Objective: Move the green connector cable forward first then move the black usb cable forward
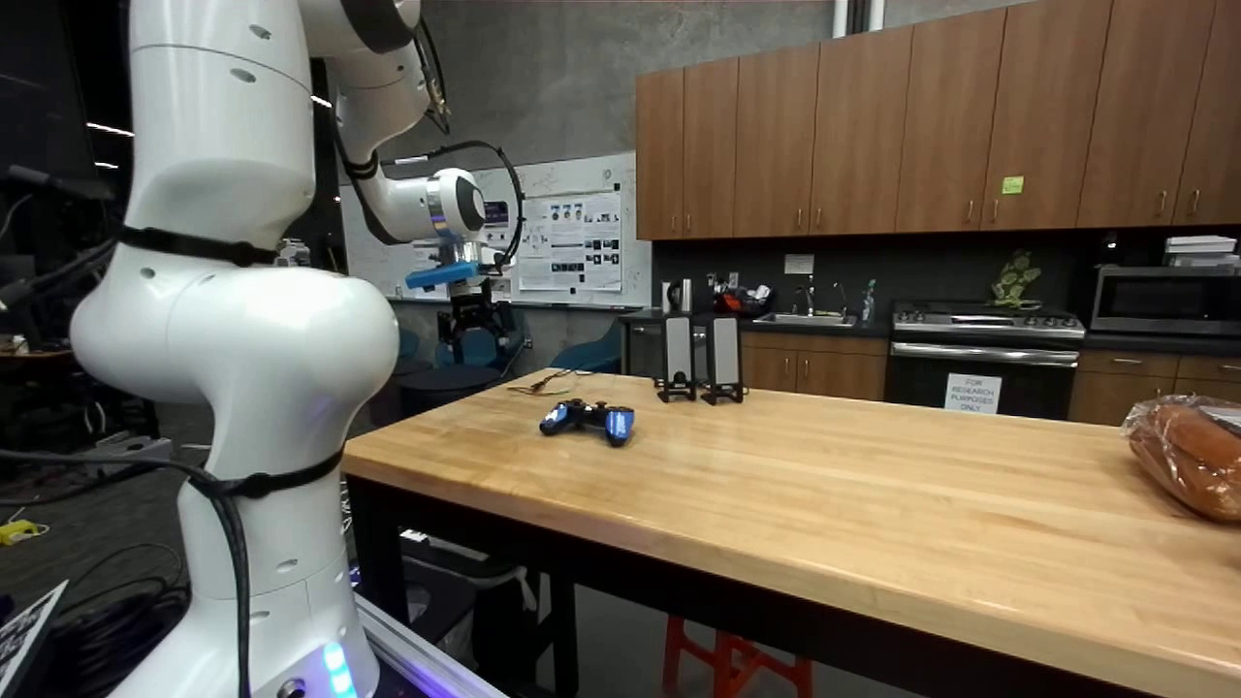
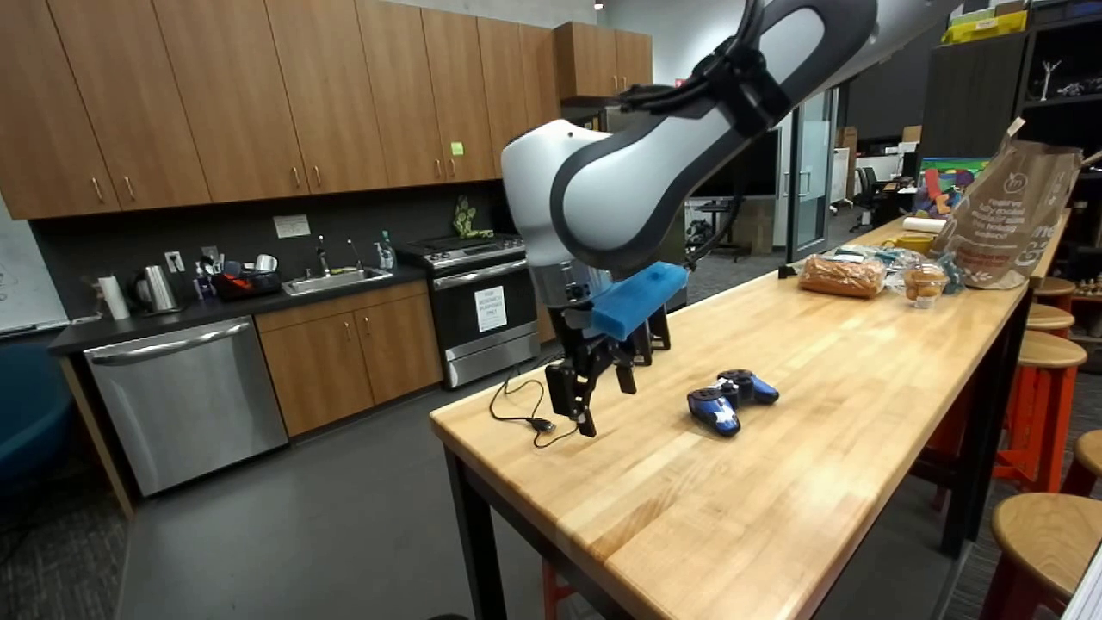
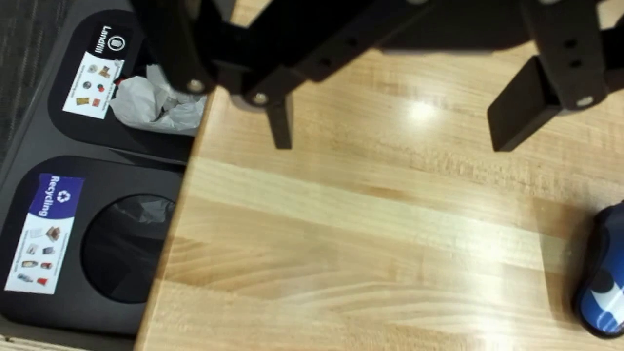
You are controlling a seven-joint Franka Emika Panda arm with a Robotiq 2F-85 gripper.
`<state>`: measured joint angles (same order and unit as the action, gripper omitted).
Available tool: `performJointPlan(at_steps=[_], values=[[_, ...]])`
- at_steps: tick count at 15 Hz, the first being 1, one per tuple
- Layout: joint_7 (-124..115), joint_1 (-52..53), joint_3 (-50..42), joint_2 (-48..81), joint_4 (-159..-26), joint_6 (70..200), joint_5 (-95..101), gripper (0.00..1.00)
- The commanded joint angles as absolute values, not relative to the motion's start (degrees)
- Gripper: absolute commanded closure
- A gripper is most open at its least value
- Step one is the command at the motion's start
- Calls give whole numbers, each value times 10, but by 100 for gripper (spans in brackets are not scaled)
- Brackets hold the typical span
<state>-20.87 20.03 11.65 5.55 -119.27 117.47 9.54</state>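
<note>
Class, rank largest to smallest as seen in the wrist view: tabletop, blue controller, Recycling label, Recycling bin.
1. Tabletop
2. Recycling bin
3. Too alike to rank: Recycling label, blue controller (cut off by the frame)

Your gripper [image 1: 475, 347] hangs, jaws apart, while cables [image 1: 540, 385], a game controller [image 1: 588, 415] and two speakers [image 1: 679, 351] rest on the wooden table [image 1: 824, 475].

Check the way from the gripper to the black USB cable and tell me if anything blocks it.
Nothing visible: in an exterior view, no object shows between the open gripper and the black USB cable, and the game controller lies on the gripper's other side. The wrist view does not show the cable.
</note>
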Motion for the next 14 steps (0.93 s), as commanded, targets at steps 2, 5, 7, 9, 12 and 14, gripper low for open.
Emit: performJointPlan(at_steps=[2,5,7,9,12,14], values=[[-180,180,133,-42,-1287,1172,58,0],[-160,173,135,-109,-1350,1171,36,0],[-140,170,134,-160,-1396,1163,22,0],[-117,169,131,-217,-1445,1151,7,0],[-88,173,126,-302,-1510,1117,-11,0],[-104,163,139,-254,-1479,1122,-4,0]])
